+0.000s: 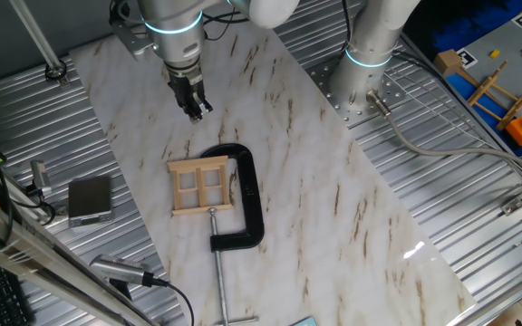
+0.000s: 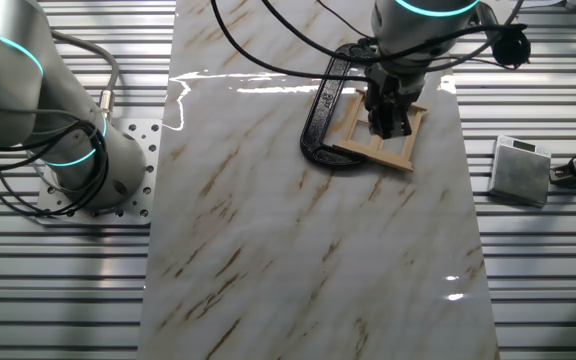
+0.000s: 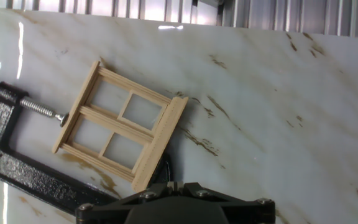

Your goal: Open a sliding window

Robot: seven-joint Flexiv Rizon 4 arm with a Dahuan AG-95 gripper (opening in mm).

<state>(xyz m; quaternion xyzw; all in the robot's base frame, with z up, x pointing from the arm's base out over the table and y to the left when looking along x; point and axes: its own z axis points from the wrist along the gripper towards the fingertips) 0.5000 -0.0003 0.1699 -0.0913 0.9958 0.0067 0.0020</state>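
Note:
The sliding window (image 1: 202, 186) is a small light wooden frame with crossbars, lying flat on the marble board (image 1: 315, 181). A black C-clamp (image 1: 246, 195) holds it by two opposite edges. My gripper (image 1: 196, 110) hangs above the board, a short way beyond the window's far edge, touching nothing. Its fingers are pressed together with nothing between them. In the other fixed view the gripper (image 2: 388, 125) overlaps the window (image 2: 363, 145) beside the clamp (image 2: 320, 120). The hand view shows the window (image 3: 120, 124) and the clamp (image 3: 17, 158) ahead of the gripper (image 3: 176, 185).
A small grey box (image 1: 90, 199) lies on the ribbed metal table left of the board. A second arm's base (image 1: 368, 63) stands at the board's far right edge. A wooden rack toy (image 1: 498, 91) lies at the far right. Cables (image 1: 143, 281) run along the near left.

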